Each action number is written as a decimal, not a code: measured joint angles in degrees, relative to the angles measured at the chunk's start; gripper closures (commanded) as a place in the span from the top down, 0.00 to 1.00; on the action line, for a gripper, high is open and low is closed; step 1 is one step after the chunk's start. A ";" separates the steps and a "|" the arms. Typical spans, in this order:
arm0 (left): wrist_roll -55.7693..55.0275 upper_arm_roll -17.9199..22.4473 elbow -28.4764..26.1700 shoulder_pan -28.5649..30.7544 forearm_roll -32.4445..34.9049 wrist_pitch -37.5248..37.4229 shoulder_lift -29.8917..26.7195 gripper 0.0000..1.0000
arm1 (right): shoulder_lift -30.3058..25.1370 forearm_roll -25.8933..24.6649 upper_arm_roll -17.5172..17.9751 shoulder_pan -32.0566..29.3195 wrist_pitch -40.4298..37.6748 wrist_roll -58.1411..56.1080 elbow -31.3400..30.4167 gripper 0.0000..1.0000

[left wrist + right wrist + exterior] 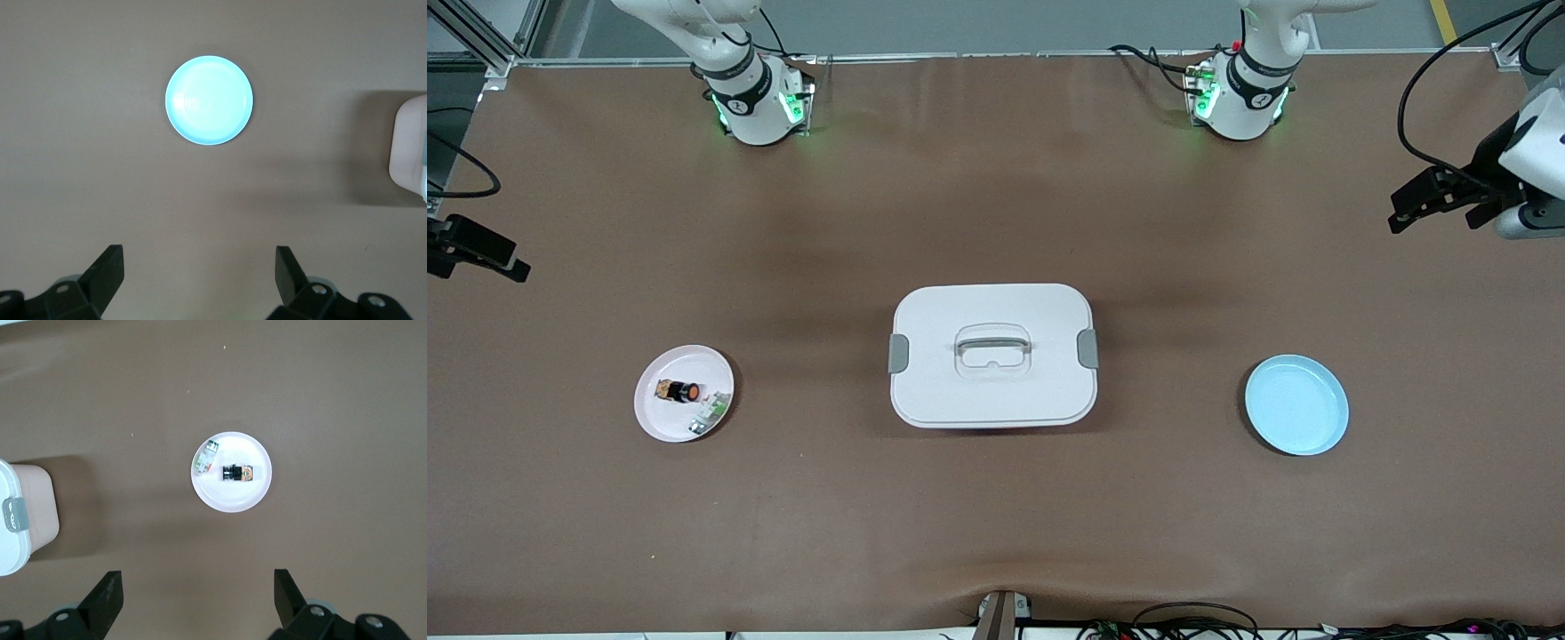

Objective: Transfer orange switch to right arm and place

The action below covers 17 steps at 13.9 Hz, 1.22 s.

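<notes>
Left gripper (pixel 198 280) hangs high over the left arm's end of the table, fingers spread wide, nothing in them, with the blue plate (pixel 1296 404) below. Right gripper (pixel 197 600) waits over the right arm's end, fingers apart too. The orange switch (pixel 678 390) lies on the white plate (pixel 660 421), beside a white-and-green part (pixel 709 414). Lidded white box (pixel 993 355) sits mid-table. No readable writing anywhere.

- A wide table (pixel 996 516) covered in a plain brown mat fills nearly the whole front view.
- A pale metal frame rail (pixel 996 57) runs along the table's edge at the top of the view.
- A strip of grey floor (pixel 996 22) shows above the rail.
- Black cables (pixel 1192 618) lie along the edge nearest the camera.
- The light is soft and even, casting faint shadows.
</notes>
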 measured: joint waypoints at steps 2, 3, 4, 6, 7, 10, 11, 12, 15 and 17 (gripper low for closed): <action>0.06 -0.07 1.01 -0.22 0.00 0.01 1.04 1.00 | 0.01 0.00 0.00 0.00 -1.28 0.00 0.10 1.00; 0.06 -0.19 1.41 -0.34 0.00 0.01 1.39 1.00 | 0.01 -0.01 0.00 0.00 -2.34 -0.05 0.26 1.00; 0.06 -0.25 1.91 -0.35 0.00 0.01 1.71 1.00 | 0.00 -0.02 0.00 0.00 -3.12 -0.72 0.43 1.00; 0.06 -0.24 2.75 -0.20 0.00 0.01 2.15 1.00 | 0.00 -0.11 -0.10 -0.02 -4.59 -5.15 0.59 1.00; 0.06 -0.24 2.88 -0.15 0.00 0.01 2.29 1.00 | 0.01 -0.13 -0.25 -0.13 -5.28 -7.41 0.59 1.00; 0.06 -0.23 2.95 -0.12 0.00 0.01 2.87 1.00 | 0.01 -0.14 -0.77 -0.85 -5.69 -9.77 0.59 1.00; 0.06 -0.24 2.99 -0.12 0.00 0.01 3.00 1.00 | 0.01 -0.14 -0.84 -0.86 -5.69 -9.93 0.60 1.00; 0.06 -0.24 3.05 -0.13 0.00 0.00 3.09 1.00 | 0.01 -0.14 -0.80 -0.85 -5.69 -10.01 0.61 1.00; 0.06 -0.24 3.19 -0.13 0.00 0.00 3.13 1.00 | 0.00 -0.15 -0.84 -0.87 -5.69 -10.03 0.64 1.00; 0.07 -0.24 3.23 -0.16 0.00 0.00 3.13 1.00 | 0.01 -0.16 -0.91 -0.91 -5.69 -10.03 0.64 1.00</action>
